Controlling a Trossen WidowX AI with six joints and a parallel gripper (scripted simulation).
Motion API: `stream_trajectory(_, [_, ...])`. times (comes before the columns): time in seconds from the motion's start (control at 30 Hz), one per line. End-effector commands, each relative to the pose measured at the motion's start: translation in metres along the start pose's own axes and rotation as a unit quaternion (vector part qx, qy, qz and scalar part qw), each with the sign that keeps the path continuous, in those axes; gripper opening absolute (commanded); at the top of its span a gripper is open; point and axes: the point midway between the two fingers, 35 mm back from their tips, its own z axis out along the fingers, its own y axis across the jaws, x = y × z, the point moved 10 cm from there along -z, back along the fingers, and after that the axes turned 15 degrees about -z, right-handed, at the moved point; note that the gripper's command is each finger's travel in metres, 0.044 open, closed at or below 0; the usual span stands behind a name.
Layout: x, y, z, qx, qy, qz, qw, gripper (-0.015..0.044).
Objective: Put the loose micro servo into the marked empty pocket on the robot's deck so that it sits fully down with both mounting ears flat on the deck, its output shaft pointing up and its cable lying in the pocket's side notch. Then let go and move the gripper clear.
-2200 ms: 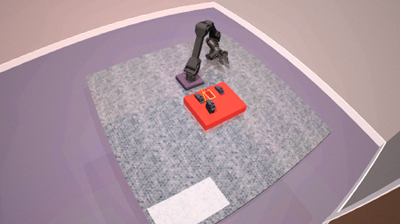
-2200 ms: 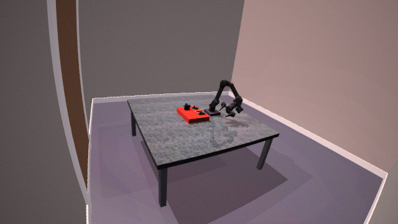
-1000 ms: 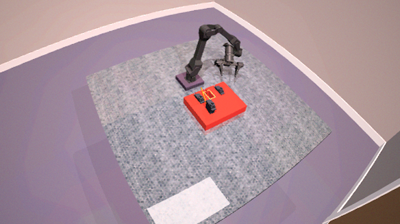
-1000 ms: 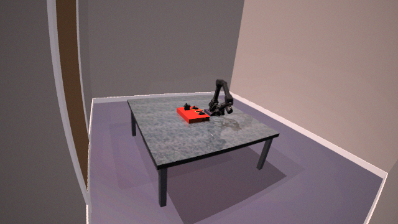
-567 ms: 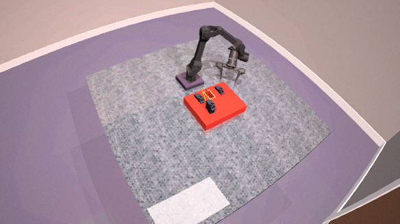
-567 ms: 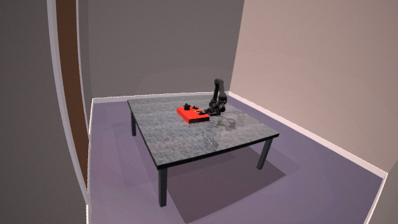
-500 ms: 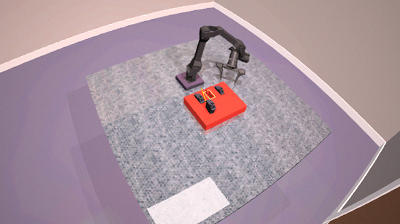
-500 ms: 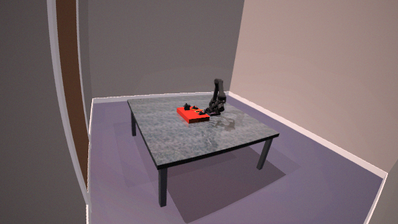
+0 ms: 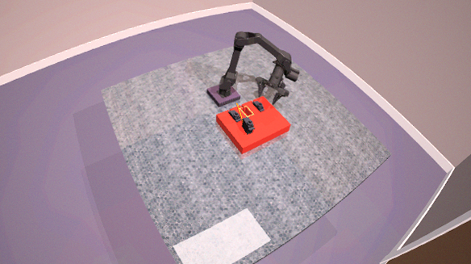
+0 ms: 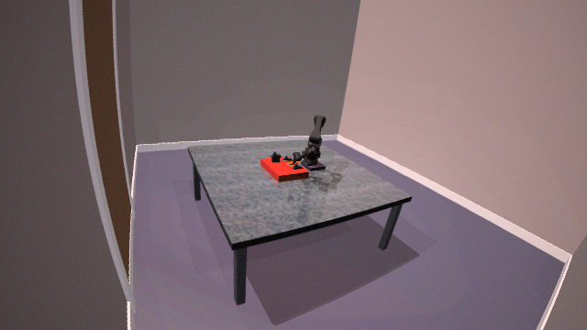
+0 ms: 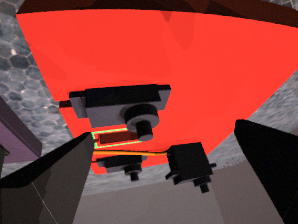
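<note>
Black plastic micro servo (image 9: 248, 125) (image 10: 275, 158) (image 11: 189, 160) stood shaft-up on the red deck (image 9: 267, 124) (image 10: 285, 171) (image 11: 210, 65), long axis roughly parallel to the outlined pocket's (image 9: 247, 111) (image 11: 115, 137). My black gripper (image 9: 268, 99) (image 10: 297, 158) (image 11: 164, 132) was open, empty. Wrist view resolved the orange cable (image 9: 239, 111) (image 11: 132, 153); exterior view did not.

We can read no text, label, brand, number or sign anywhere, neither on the red deck (image 9: 273, 123) (image 10: 280, 170) (image 11: 210, 60) nor on the black servos around its outlined pocket (image 9: 247, 112) (image 11: 114, 137); the smallest surfaces are too blurred for us to judge.
</note>
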Motion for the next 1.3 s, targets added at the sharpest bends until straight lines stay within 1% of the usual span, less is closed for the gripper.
stream_trajectory(0.0, [0.014, -0.006, 0.003, -0.015, -0.020, 0.052, 0.998, 0.0440])
stream_trajectory(0.37, [0.059, -0.022, 0.021, -0.074, -0.068, 0.216, 0.971, 0.0440])
stream_trajectory(0.67, [0.098, -0.028, 0.036, -0.118, -0.101, 0.349, 0.924, 0.0440])
stream_trajectory(0.93, [0.134, -0.029, 0.049, -0.152, -0.124, 0.463, 0.865, 0.0440])
stream_trajectory(1.27, [0.182, -0.022, 0.066, -0.188, -0.150, 0.591, 0.770, 0.0440])
